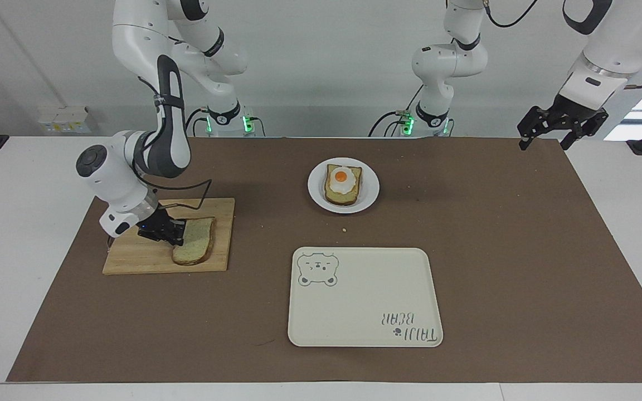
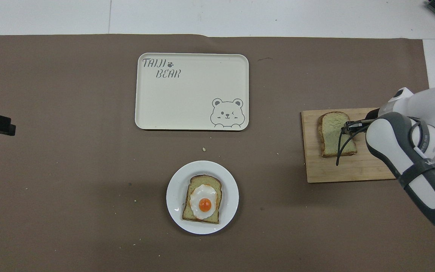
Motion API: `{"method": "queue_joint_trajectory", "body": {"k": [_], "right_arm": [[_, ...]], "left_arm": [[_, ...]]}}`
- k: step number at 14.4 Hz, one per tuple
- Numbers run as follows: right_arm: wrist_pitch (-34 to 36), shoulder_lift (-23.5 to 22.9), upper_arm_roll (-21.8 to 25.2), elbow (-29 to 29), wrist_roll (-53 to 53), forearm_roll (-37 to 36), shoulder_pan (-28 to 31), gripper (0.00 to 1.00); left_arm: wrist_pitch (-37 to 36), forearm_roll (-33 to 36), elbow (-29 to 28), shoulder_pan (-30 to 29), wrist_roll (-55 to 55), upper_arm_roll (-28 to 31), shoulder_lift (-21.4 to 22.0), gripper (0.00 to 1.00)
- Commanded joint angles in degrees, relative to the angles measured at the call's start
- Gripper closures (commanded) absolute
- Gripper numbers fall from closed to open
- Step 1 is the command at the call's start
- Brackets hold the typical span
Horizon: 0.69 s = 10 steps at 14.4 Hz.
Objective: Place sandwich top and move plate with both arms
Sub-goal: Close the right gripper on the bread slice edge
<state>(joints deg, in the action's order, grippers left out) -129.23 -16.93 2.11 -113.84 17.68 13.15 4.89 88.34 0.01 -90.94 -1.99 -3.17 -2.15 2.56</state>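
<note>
The right gripper (image 1: 178, 234) is clenching the crusty edge of the sandwich top (image 1: 195, 248), a pale speckled slice with 1 rounded end lying on a rectangular wooden board (image 1: 131, 259) at the right arm's end of the desk (image 1: 521, 250). The round white plate (image 1: 369, 192), nearer the robots than the cream bear tray (image 1: 365, 301), is carrying an egg-topped slice (image 1: 343, 184). The left gripper (image 1: 544, 136), fingers spread, is waiting over the brown mat's left side.

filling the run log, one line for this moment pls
right gripper: at sandwich top on board | left gripper: waiting | plate: untouched
</note>
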Motion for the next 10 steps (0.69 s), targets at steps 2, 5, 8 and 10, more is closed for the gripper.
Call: {"method": "queue_joint_trajectory", "body": {"k": [2,5,8,10], "right_arm": [[-1.03,-0.3,-0.35,-1.04,1.39,1.79,0.2,1.0],[-0.32,-0.3,-0.44,-0.42,1.48,1.79,0.29,1.0],[3.43,1.36,-0.44,1.33,1.48,1.79,-0.06,1.0],[7.92,2.42,-0.44,3.61,1.57,1.79,0.03,1.0]], "left_arm": [[-0.53,0.78,0.59,-0.03,0.62,-0.05,-0.18,0.0],[-0.53,0.78,0.59,-0.03,0.62,-0.05,-0.18,0.0],[-0.53,0.78,0.59,-0.03,0.62,-0.05,-0.18,0.0],[-0.53,0.78,0.59,-0.03,0.62,-0.05,-0.18,0.0]]}}
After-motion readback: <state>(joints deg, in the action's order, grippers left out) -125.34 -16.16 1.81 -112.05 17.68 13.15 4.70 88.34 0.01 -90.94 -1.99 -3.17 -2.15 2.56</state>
